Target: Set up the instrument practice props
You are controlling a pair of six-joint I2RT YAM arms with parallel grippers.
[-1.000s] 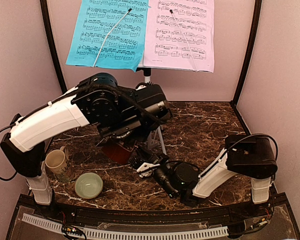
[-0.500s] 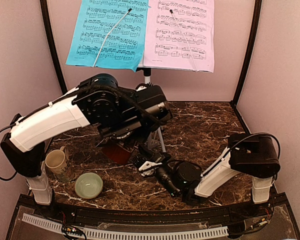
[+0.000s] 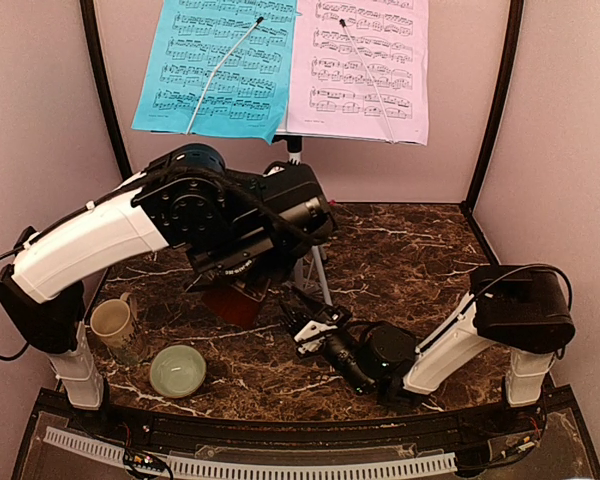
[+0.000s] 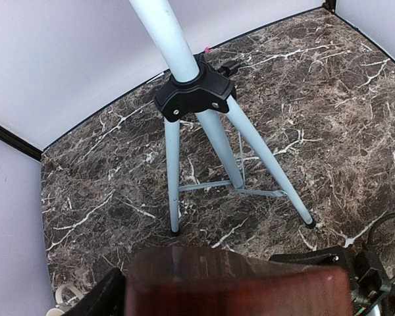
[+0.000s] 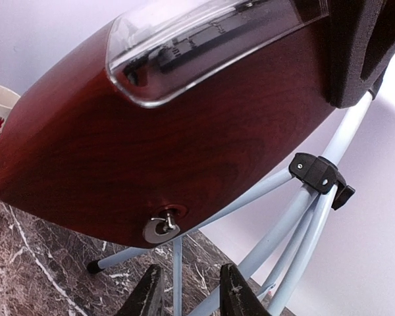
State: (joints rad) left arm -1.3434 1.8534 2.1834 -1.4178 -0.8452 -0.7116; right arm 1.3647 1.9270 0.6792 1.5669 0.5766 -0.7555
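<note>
My left gripper (image 3: 242,287) is shut on the dark-red metronome (image 3: 230,303) and holds it tilted above the table, in front of the silver tripod music stand (image 3: 314,268). The metronome fills the bottom of the left wrist view (image 4: 237,283), with the stand's hub (image 4: 194,95) behind it. In the right wrist view the metronome (image 5: 151,131) hangs above my open, empty right gripper (image 5: 191,296); its winding key (image 5: 163,226) is just above the fingertips. The blue page (image 3: 220,70) and pink page (image 3: 365,65) lie on the stand's desk. My right gripper (image 3: 305,325) is low, right of the metronome.
A beige mug (image 3: 112,325) and a pale green bowl (image 3: 177,370) stand at the front left, under my left arm. The stand's legs (image 5: 296,230) spread close behind my right gripper. Pale walls enclose the marble table (image 3: 410,260).
My right arm has slid to the right, its gripper drawing a little away from the metronome. My left arm has shifted slightly left, still holding the metronome.
</note>
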